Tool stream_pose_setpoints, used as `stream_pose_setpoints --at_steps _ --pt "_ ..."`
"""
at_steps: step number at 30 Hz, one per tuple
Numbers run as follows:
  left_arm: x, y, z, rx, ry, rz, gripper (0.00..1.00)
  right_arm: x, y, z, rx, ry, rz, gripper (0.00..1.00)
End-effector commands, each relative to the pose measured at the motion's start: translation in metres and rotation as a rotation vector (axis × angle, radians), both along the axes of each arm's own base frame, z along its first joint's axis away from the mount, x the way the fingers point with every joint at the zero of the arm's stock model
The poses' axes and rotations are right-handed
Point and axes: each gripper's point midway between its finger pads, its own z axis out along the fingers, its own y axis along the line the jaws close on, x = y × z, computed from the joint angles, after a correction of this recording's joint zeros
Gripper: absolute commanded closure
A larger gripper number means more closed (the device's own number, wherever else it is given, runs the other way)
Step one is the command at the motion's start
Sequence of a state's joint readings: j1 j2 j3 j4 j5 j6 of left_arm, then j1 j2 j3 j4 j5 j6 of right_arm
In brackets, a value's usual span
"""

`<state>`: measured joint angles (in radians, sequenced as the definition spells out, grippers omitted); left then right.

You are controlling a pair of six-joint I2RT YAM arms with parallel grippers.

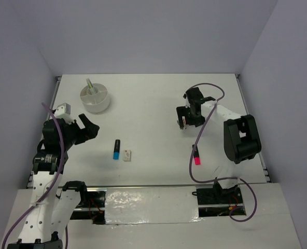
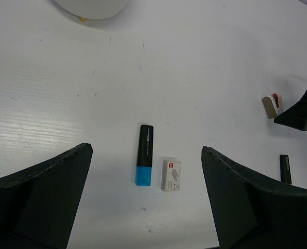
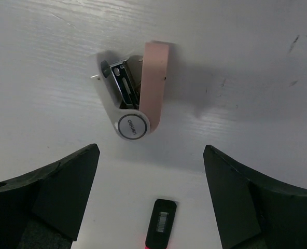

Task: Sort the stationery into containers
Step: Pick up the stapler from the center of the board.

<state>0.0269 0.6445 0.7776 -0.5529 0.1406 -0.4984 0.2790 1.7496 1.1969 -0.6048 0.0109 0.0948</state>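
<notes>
The blue-and-black marker (image 1: 116, 149) lies left of centre, with a small white box (image 1: 127, 154) right beside it. My left gripper (image 1: 90, 127) is open and empty, up and left of them; in its wrist view the marker (image 2: 145, 154) and box (image 2: 171, 175) lie between the open jaws (image 2: 145, 149). The round white cup (image 1: 95, 98) stands at the back left with a thin stick (image 1: 91, 84) in it. My right gripper (image 1: 183, 118) is open over a small pink-and-white stapler (image 3: 135, 91). The pink highlighter (image 1: 196, 157) lies nearer, its black cap (image 3: 161, 223) towards the stapler.
The table's left and right edges are bounded by pale walls. A purple cable (image 1: 205, 119) loops from the right arm over the table near the highlighter. The cup's rim (image 2: 94, 6) shows at the top of the left wrist view.
</notes>
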Motion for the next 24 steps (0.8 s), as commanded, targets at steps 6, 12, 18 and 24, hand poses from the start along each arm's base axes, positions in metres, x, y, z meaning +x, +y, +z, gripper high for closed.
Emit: stream_pose_setpoints --at_steps 6,12,18,24 --pt "0.008 -0.006 0.002 0.003 -0.022 -0.044 0.01 0.019 0.009 -0.016 0.038 0.003 0.085 0.13" --pt "0.010 -0.007 -0.002 0.001 -0.004 -0.050 0.01 0.036 0.007 -0.033 -0.006 0.024 0.066 0.39" --pt "0.011 -0.006 -0.003 0.002 -0.002 -0.049 0.01 0.039 0.008 -0.034 0.001 0.004 0.066 0.68" --pt "0.012 -0.020 -0.005 -0.038 0.015 -0.118 0.01 0.026 0.052 0.005 0.131 -0.128 0.167 0.79"
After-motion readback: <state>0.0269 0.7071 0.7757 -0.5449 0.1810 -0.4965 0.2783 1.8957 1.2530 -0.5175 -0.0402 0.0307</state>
